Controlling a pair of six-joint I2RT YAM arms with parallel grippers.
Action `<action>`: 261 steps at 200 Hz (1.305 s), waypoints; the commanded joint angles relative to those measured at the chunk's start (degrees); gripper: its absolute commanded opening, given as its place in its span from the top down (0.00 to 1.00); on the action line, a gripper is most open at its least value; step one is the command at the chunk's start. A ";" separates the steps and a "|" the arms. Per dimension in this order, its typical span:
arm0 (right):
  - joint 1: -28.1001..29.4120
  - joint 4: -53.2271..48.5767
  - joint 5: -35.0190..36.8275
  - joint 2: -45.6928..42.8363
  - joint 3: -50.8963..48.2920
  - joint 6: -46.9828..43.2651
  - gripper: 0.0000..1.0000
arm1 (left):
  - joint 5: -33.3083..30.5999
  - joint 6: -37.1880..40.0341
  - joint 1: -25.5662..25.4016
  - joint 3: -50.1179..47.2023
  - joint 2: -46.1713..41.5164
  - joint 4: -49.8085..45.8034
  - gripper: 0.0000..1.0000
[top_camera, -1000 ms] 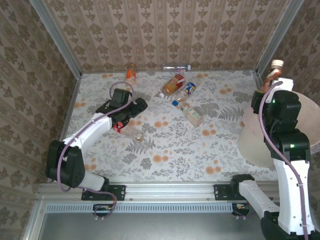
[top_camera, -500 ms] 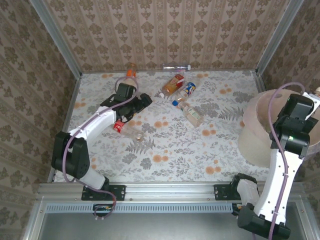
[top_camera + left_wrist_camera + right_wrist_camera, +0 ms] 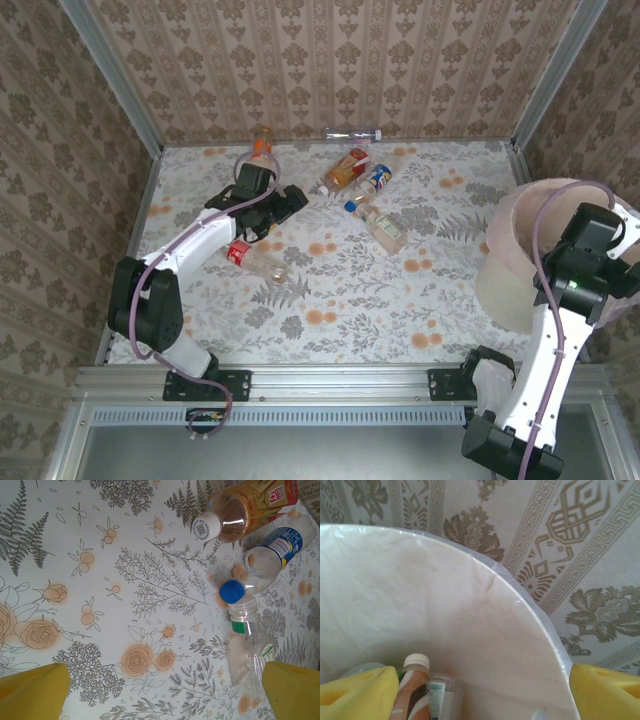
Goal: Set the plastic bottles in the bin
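Note:
Several plastic bottles lie on the floral table: an orange-labelled one (image 3: 347, 170), a blue-labelled one (image 3: 372, 183), a clear one (image 3: 383, 230) and a red-labelled one (image 3: 250, 257). My left gripper (image 3: 293, 200) hovers open over bare cloth, left of that cluster. In the left wrist view its yellow fingertips (image 3: 35, 690) stand wide, with the green-banded clear bottle (image 3: 247, 650) by the right finger. My right gripper (image 3: 480, 695) is open above the bin (image 3: 525, 250). A white-capped brown bottle (image 3: 412, 685) lies loose inside the bin wall (image 3: 420, 605), beside the left finger.
Two more bottles rest against the back wall, an orange one (image 3: 262, 145) and a clear one (image 3: 355, 133). Metal posts frame the table's corners. The bin's bag-lined rim (image 3: 520, 595) stands close to the right wall. A labelled clear bottle (image 3: 437, 692) also lies in the bin.
My right arm swung from behind the bin to over its mouth and opened; the brown bottle it held now lies inside. My left arm reached farther toward the bottle cluster.

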 commanded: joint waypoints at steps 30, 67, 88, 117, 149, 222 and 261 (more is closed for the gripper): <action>1.13 1.10 -6.30 -0.95 1.19 2.29 0.05 | 1.04 -1.29 -1.63 -0.23 0.04 0.10 0.00; 4.26 4.33 -13.73 -2.68 0.69 6.49 0.00 | 0.59 -1.05 -1.32 -0.74 -0.47 0.38 0.00; 7.43 8.15 -19.02 -3.94 -0.26 8.05 0.00 | 0.59 -0.77 -1.19 -0.79 -0.74 0.61 0.00; 14.86 11.32 -22.78 -3.67 0.41 8.01 0.00 | 0.51 -0.54 -1.06 -1.73 -1.55 1.72 0.00; 25.02 16.17 -24.86 -2.32 -0.17 10.13 0.00 | 2.02 -1.11 -0.96 -2.73 -3.04 4.57 0.00; 45.89 29.67 -37.58 7.19 -2.43 6.54 0.00 | -0.06 -1.51 -0.76 -6.27 -9.23 7.71 0.00; 51.82 29.58 -35.64 13.96 -2.00 2.62 0.00 | -2.75 -2.49 1.67 -9.72 -13.87 8.47 0.00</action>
